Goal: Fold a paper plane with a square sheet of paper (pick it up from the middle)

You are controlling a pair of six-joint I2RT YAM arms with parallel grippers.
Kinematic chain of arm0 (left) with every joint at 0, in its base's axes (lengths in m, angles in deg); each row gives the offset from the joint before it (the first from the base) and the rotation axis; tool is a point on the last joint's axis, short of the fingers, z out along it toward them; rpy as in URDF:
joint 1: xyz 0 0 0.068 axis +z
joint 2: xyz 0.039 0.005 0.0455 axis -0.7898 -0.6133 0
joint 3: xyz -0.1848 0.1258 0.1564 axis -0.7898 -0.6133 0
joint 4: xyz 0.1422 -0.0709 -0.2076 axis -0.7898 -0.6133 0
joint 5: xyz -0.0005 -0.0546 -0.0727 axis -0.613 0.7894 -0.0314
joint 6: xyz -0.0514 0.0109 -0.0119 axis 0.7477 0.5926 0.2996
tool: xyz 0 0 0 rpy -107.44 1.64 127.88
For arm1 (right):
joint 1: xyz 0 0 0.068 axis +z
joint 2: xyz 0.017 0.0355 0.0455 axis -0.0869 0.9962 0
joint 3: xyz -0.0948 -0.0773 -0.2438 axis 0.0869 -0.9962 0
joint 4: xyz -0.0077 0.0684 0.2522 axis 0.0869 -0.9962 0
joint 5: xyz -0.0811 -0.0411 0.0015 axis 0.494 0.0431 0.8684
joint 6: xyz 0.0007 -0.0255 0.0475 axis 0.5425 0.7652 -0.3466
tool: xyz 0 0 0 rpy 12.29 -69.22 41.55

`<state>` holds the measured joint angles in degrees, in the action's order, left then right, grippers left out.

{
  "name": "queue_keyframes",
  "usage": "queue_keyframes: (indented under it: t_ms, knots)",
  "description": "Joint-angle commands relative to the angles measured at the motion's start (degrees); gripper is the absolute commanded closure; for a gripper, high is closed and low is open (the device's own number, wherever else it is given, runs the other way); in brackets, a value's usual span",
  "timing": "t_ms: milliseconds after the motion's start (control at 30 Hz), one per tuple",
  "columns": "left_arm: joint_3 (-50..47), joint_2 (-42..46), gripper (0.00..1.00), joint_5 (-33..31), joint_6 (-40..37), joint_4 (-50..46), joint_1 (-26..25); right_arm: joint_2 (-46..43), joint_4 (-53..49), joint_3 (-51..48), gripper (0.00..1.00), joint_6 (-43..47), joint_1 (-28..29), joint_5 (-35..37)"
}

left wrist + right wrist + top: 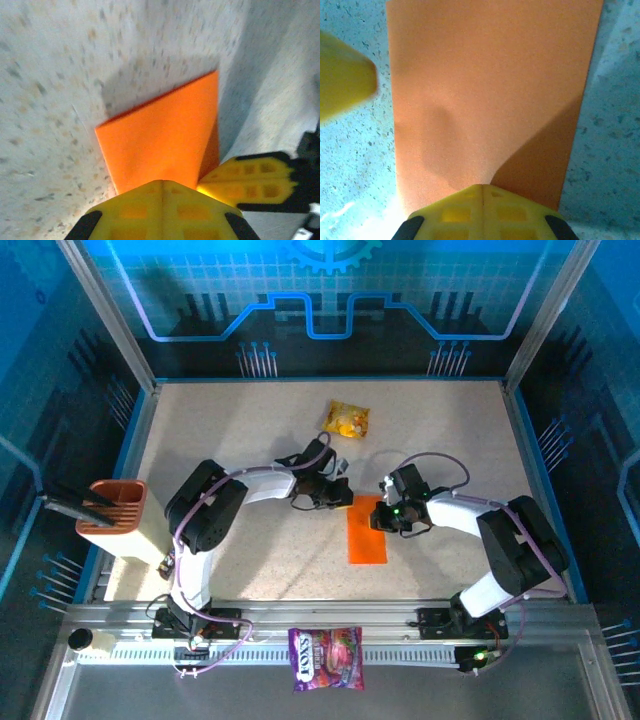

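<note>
The square sheet of paper (pixel 367 532) (pixel 160 135) (pixel 485 75), plain bright orange, lies folded into a narrow strip at the middle of the table. Both grippers meet at its far end. My left gripper (pixel 346 496) (pixel 162 181) reaches in from the left, shut, and a lifted layer of the sheet runs up into its closed tips. My right gripper (pixel 386 516) (pixel 482 186) comes from the right, also shut, with the top layer bulging up to its tips and a shadow falling across the sheet beside them. Each wrist view catches the other gripper's yellow fingers (pixel 250 182) (pixel 342 75) close by.
A glossy yellow-orange snack packet (pixel 347 419) lies further back. A purple printed bag (pixel 326 658) rests on the front rail between the arm bases. A brown slotted holder (pixel 112 508) stands at the table's left edge. Blue walls (pixel 140 430) ring the table.
</note>
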<state>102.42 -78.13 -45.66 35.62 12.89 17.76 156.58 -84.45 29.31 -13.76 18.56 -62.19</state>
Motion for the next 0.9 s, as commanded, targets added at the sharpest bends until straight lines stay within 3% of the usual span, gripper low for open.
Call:
queue_keyframes:
  t_ms: [0, 333, 567, 733, 867]
  knots:
    - [3.3, 1.4, 0.95, 1.8, 1.8, 0.1, 1.8, 1.4, -2.3, 1.8, 1.00, 1.9, -0.6, -0.6]
    - [5.5, -2.3, 0.95, 5.9, 1.5, -0.2, 2.0, 2.6, -3.4, 4.0, 1.00, 2.4, -0.6, -0.8]
    - [4.6, -5.5, 0.95, 4.9, 1.3, 0.0, 1.9, -0.1, -3.3, 3.1, 0.98, 1.3, -0.7, -2.5]
    - [5.3, -6.8, 0.95, 4.0, 1.0, -0.9, 1.9, -7.2, -3.3, 2.9, 0.91, -1.2, -0.6, -4.2]
    - [5.8, -7.6, 0.95, 2.5, 0.8, -2.4, 1.8, -13.1, -3.6, 1.1, 0.80, -3.1, -0.5, -3.5]
